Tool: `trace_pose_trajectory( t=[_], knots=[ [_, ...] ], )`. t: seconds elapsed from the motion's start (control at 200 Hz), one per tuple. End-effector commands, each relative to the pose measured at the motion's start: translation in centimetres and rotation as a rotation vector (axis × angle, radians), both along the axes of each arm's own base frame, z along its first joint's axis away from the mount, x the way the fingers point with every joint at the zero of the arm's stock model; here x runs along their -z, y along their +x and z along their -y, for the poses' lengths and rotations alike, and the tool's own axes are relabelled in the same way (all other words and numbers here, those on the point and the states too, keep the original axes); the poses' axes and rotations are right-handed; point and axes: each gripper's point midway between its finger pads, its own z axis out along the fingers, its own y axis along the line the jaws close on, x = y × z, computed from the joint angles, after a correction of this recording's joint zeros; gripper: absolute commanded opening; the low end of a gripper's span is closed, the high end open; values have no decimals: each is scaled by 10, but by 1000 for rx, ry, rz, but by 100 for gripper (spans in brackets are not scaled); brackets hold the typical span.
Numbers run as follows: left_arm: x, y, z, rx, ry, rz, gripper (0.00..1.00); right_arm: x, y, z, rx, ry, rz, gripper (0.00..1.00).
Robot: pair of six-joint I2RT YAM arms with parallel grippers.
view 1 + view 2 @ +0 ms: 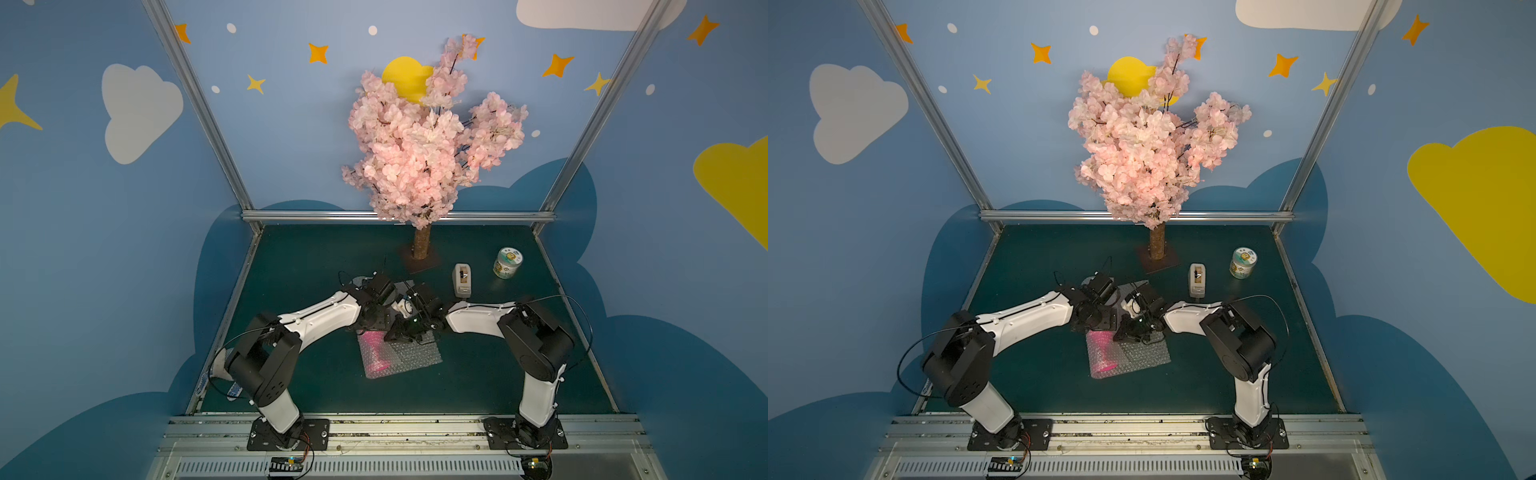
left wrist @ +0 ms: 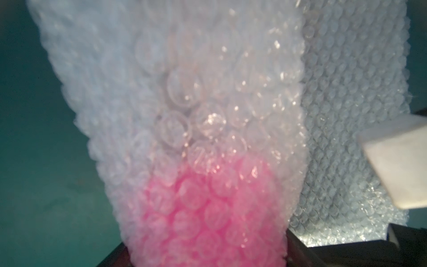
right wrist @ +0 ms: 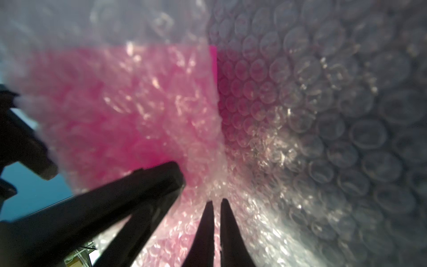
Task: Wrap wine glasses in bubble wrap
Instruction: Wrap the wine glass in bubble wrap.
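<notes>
The hot-pink wine glass [image 1: 376,353] [image 1: 1102,353] lies on its side, rolled into the left part of the bubble wrap [image 1: 415,353] [image 1: 1142,353]. My left gripper [image 1: 371,328] [image 2: 203,254] reaches down over its far end. Its dark fingers [image 2: 298,245] are open on both sides of the wrapped glass [image 2: 208,219]. My right gripper [image 1: 392,334] [image 3: 216,202] is shut. Its tips rest on the wrap [image 3: 323,115] at the crease beside the glass [image 3: 127,104]. I see nothing clearly pinched between them.
A white tape dispenser [image 1: 462,280] and a green-labelled jar [image 1: 508,262] stand at the back right. A blossom tree's trunk [image 1: 422,245] stands at the back middle. A cloth [image 1: 220,370] lies by the left rail.
</notes>
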Motion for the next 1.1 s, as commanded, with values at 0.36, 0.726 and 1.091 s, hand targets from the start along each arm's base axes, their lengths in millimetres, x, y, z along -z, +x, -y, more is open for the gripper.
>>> trace_pose_trajectory(
  t=[0.36,0.726,1.091],
  knots=[
    [20,-15,-25,-94,234,-123,85,6,10,-3,67,120,-46,12],
    [16,-13,-19,-66,252,-143,83,-15,40,13,111,154,30,13],
    [15,-11,-13,-62,219,-146,83,-1,43,-14,76,162,-30,15]
  ],
)
